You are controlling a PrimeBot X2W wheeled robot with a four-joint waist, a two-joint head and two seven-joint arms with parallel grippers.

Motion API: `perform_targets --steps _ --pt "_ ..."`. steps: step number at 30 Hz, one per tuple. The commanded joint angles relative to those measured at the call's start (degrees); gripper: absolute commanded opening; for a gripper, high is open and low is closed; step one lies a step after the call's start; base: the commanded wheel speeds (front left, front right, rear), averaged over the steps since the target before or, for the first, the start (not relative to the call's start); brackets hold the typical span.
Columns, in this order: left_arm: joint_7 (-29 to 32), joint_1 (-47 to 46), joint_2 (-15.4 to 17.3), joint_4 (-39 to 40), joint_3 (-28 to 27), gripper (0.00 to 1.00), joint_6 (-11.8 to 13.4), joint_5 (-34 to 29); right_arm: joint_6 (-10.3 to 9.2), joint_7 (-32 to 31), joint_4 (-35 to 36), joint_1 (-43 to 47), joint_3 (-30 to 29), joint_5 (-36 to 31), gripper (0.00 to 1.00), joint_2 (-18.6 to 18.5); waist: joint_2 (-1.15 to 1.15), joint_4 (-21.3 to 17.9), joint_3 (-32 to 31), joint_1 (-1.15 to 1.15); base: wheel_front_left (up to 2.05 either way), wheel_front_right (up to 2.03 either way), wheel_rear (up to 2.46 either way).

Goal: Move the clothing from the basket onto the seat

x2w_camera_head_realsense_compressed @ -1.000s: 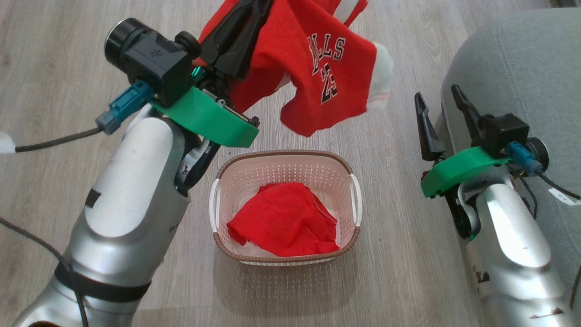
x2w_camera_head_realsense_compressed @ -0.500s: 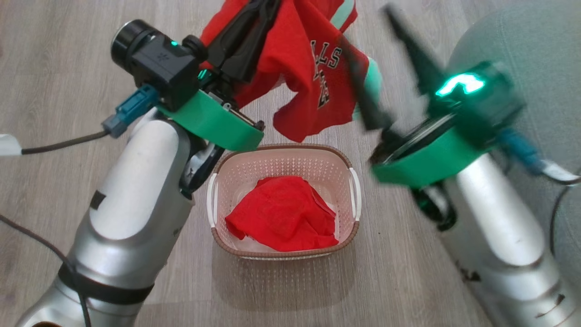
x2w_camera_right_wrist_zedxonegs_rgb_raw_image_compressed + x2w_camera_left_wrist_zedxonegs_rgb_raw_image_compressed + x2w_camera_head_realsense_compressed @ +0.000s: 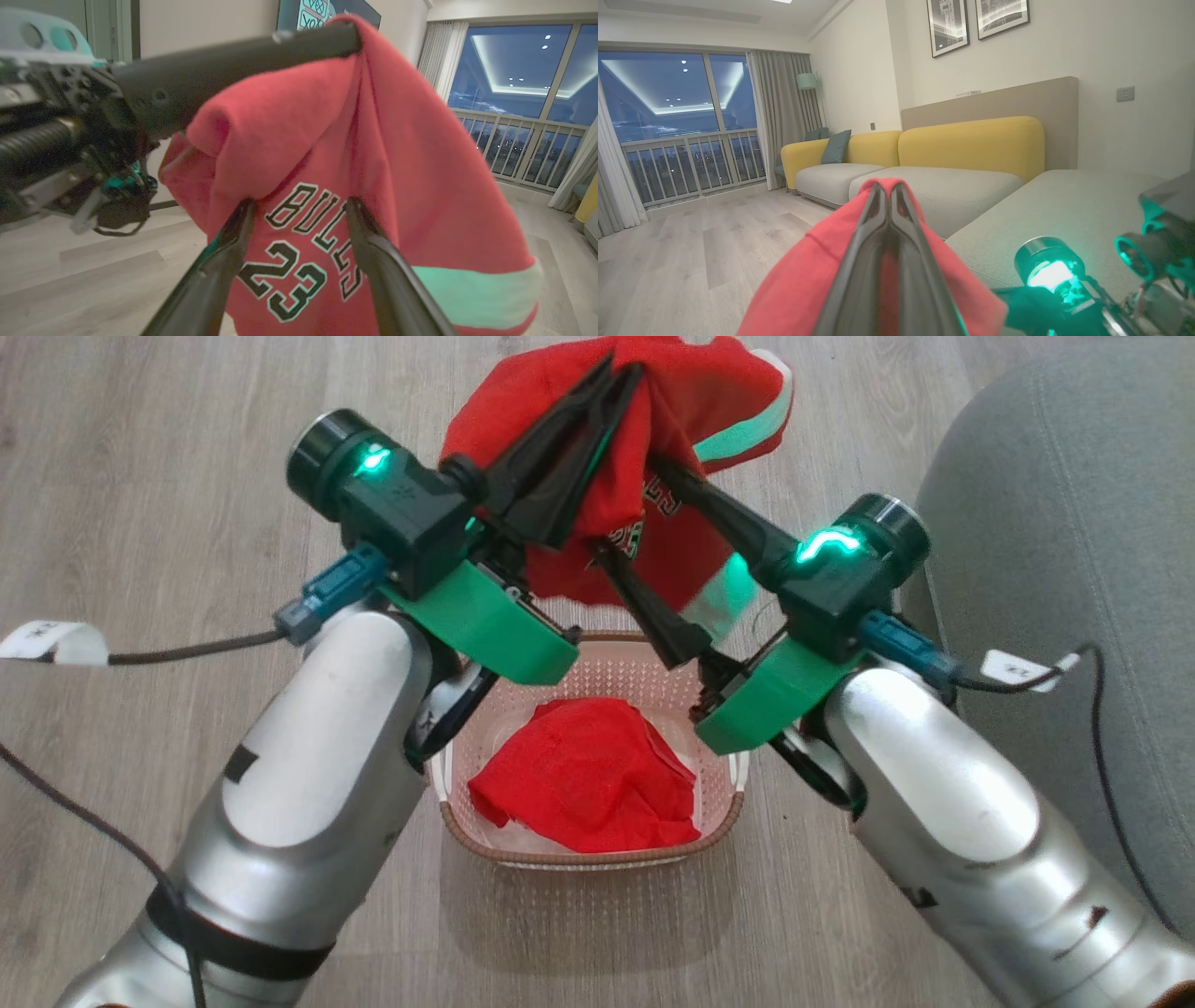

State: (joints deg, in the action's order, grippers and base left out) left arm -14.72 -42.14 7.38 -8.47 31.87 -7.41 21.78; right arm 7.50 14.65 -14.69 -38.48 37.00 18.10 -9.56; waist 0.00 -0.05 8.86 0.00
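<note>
left gripper [image 3: 624,371] clamps jersey [image 3: 299,116], "bulls 23"

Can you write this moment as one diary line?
left tool: shut on logo garment above basket | right tool: open, by the lettering | plain garment: in basket | seat: at right

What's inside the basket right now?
One plain red garment lies crumpled in the basket. It covers most of the bottom, so anything under it is hidden. The left arm and right arm hide the far corners.

Jersey [image 3: 695,392] above basket [image 3: 579,861]; open floor [image 3: 140,476] around
</note>
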Motion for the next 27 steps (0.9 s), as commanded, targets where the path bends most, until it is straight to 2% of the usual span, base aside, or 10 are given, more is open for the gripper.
perform_targets --steps 1,9,16,17,18,19,20,27 --pt "-0.3 -1.8 0.6 1.9 -1.5 0.0 -0.1 0.6 -0.01 0.3 0.1 -1.7 -0.2 -0.4 1.0 1.9 0.0 0.1 0.0 0.0 0.0 0.0 0.0" --pt "-0.3 -1.2 0.3 1.6 0.7 0.0 -0.1 1.5 -0.01 0.3 -7.2 -4.1 -0.7 -1.8 1.0 4.8 0.0 0.9 -0.2 0.0 0.0 0.0 0.0" --pt "-0.3 0.0 -0.1 1.0 2.4 0.0 -0.1 2.2 -0.01 0.3 -9.9 -5.4 -0.8 -2.6 1.0 6.1 0.0 1.7 -0.7 0.0 0.0 0.0 0.0" --pt "-0.3 0.2 -0.2 0.9 2.6 0.0 -0.1 2.3 -0.01 0.3 -10.2 -5.4 -0.7 -2.5 0.89 6.2 0.0 1.8 -0.8 0.0 0.0 0.0 0.0" --pt "-0.3 0.3 -0.3 0.8 2.8 0.0 -0.1 2.4 -0.01 0.3 -10.4 -5.4 -0.7 -2.3 0.49 6.3 0.0 1.8 -0.8 0.0 0.0 0.0 0.0" --pt "-0.3 0.5 -0.3 0.7 2.9 0.0 -0.1 2.5 -0.01 0.3 -10.5 -5.5 -0.8 -2.3 0.18 6.4 0.0 1.9 -0.8 0.0 0.0 0.0 0.0" --pt "-0.3 0.6 -0.4 0.6 3.1 0.0 -0.1 2.6 -0.01 0.3 -10.5 -5.3 -1.2 -2.2 0.0 6.4 0.0 1.9 -0.9 0.0 0.0 0.0 0.0" --pt "-0.3 1.1 -0.5 0.2 3.1 0.0 -0.1 2.6 -0.01 0.3 -10.4 -3.8 -3.3 -2.1 0.0 6.6 0.0 1.7 -0.7 0.0 0.0 0.0 0.0"
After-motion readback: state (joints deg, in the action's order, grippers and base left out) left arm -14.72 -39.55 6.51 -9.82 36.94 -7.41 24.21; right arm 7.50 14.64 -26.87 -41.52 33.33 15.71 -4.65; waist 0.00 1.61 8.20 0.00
